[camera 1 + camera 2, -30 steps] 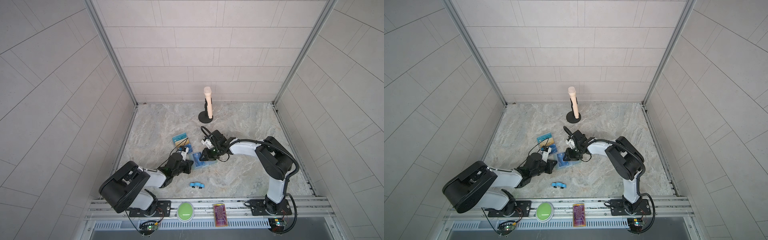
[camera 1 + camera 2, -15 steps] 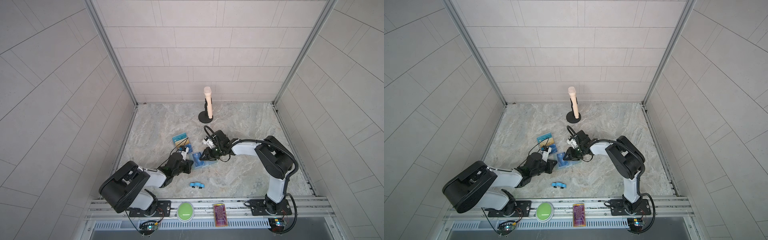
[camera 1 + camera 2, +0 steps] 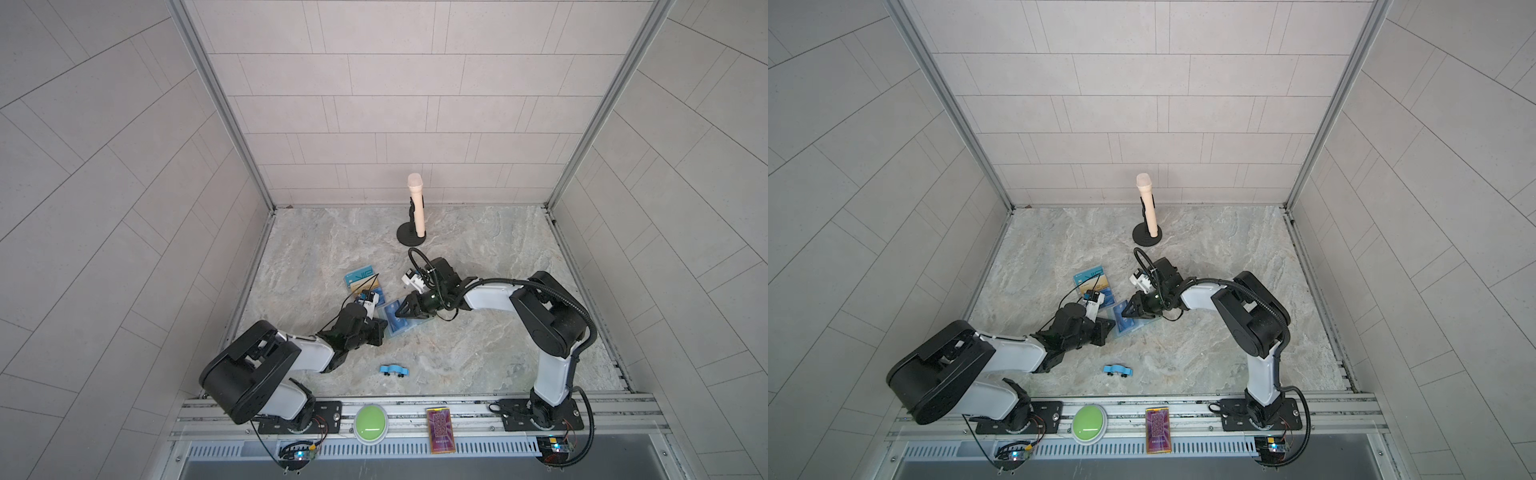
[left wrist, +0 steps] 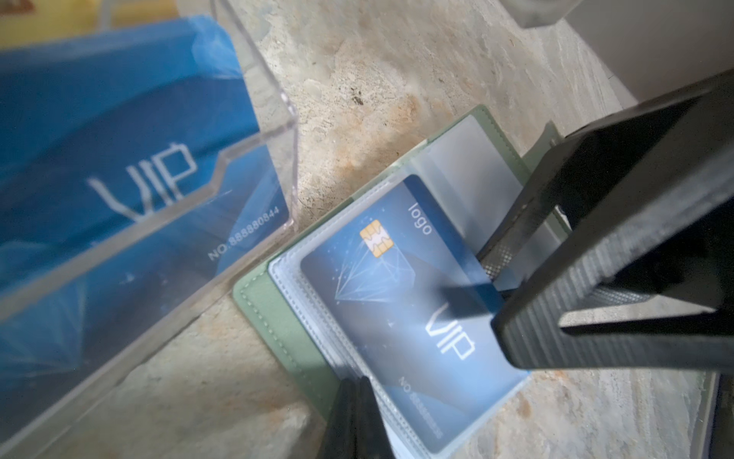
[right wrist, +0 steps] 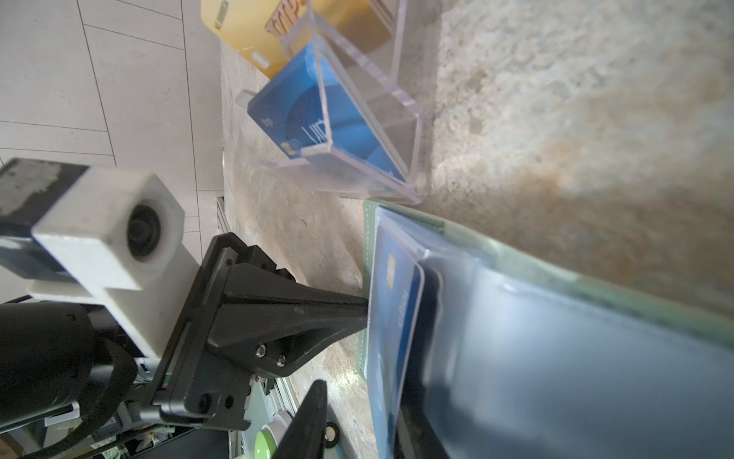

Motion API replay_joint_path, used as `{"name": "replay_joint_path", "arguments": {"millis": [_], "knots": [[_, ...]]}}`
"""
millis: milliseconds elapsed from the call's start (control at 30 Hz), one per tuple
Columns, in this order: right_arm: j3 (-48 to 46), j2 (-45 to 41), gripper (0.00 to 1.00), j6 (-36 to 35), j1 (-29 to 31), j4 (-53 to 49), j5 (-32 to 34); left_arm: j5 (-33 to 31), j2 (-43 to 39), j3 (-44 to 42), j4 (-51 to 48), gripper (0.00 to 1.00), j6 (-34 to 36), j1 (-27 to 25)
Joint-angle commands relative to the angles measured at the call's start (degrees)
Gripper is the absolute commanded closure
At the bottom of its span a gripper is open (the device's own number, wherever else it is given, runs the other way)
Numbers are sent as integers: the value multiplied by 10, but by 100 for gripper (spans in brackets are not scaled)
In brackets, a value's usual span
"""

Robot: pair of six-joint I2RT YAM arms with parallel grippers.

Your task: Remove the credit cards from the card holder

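The mint-green card holder (image 3: 400,323) lies open on the marble floor, its clear sleeve pages up. A blue credit card (image 4: 397,294) with a gold chip and "VIP" print sits in the top sleeve. My left gripper (image 4: 355,391) is shut, its tips pressed against the holder's edge by the green cover (image 4: 274,318); whether a page is pinched I cannot tell. My right gripper (image 3: 399,312) reaches in from the opposite side, open. Its fingers (image 4: 516,330) straddle the card's edge (image 5: 393,318), with a gap showing on one side.
A clear acrylic tiered stand (image 3: 362,286) with teal, gold and blue cards stands just beyond the holder, close to my left wrist. A beige microphone on a black base (image 3: 415,216) is at the back. A small blue toy car (image 3: 394,370) lies near the front rail.
My right gripper's jaws have narrowed slightly around the card's edge and its wrist has shifted a little. The left arm and the holder have stayed put.
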Motion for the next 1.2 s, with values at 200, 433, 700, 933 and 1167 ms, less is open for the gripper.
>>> {"name": "replay_joint_path", "arguments": {"millis": [200,433,700,933,1167], "knots": [[-3,37,71,17,7,44,-34,-14,23,0,-78,100,12,-2],[1,52,71,18,15,51,-35,-12,22,0,-79,100,11,-2],[-26,46,71,57,13,140,-52,-12,21,1,-83,100,11,-2],[-52,7,74,45,8,164,-35,-12,15,4,-92,100,12,-2],[-74,-24,74,48,-2,202,-32,-11,12,10,-102,100,15,-3]]}}
